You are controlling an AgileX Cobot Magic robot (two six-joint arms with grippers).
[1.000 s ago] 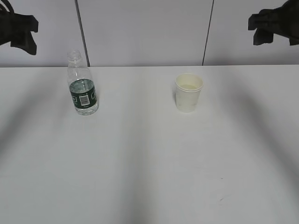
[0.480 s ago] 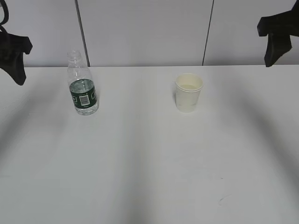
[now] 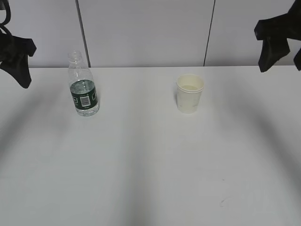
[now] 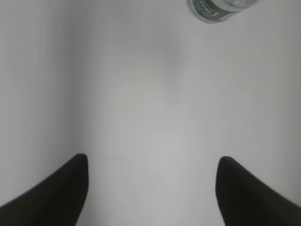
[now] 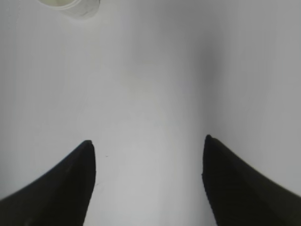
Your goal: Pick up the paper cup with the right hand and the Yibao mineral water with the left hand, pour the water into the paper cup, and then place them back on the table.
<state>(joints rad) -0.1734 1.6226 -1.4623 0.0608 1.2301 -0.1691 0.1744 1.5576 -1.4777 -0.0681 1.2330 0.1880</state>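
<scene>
The Yibao mineral water (image 3: 83, 87), a clear uncapped bottle with a dark green label, stands upright at the left of the white table (image 3: 150, 160). Its base shows at the top edge of the left wrist view (image 4: 221, 9). The white paper cup (image 3: 190, 93) stands upright right of centre; its edge shows at the top left of the right wrist view (image 5: 73, 7). My left gripper (image 3: 19, 70) hangs at the far left, above the table, open and empty (image 4: 151, 162). My right gripper (image 3: 277, 56) hangs at the far right, open and empty (image 5: 148, 143).
A pale panelled wall (image 3: 146, 33) with dark seams runs behind the table. Faint marks (image 3: 223, 201) lie on the tabletop near the front right. Bare tabletop lies between the bottle and the cup.
Both grippers have come down from the upper corners toward the table and now point downward. The bottle and cup have not moved.
</scene>
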